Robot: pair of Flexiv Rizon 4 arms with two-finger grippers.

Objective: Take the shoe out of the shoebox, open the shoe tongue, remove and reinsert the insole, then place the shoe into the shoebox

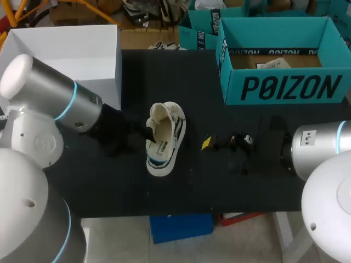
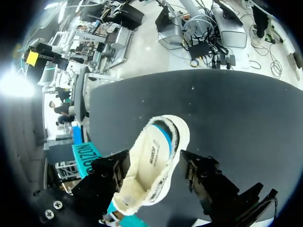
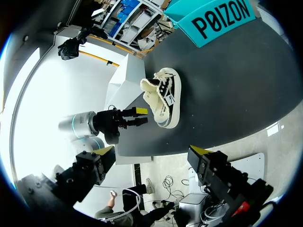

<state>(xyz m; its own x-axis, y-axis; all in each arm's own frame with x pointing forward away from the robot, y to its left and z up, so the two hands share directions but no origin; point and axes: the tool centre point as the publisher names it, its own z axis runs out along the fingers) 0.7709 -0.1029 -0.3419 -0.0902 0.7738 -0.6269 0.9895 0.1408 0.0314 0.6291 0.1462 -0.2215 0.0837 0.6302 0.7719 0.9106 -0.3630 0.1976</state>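
Black table (image 1: 109, 181) bears the shoe (image 1: 163, 137); shoebox (image 1: 285, 87) holds paper (image 1: 272, 63); left gripper (image 3: 141, 116) and right gripper (image 3: 152, 152) stand spread.

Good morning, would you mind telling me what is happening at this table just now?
The shoe is already out of the teal shoebox and lies on the black table. The left gripper is right at the shoe's opening, fingers open; its wrist view shows the shoe between them but not clamped. The right gripper hangs open on the shoe's other side, a little apart, holding nothing.
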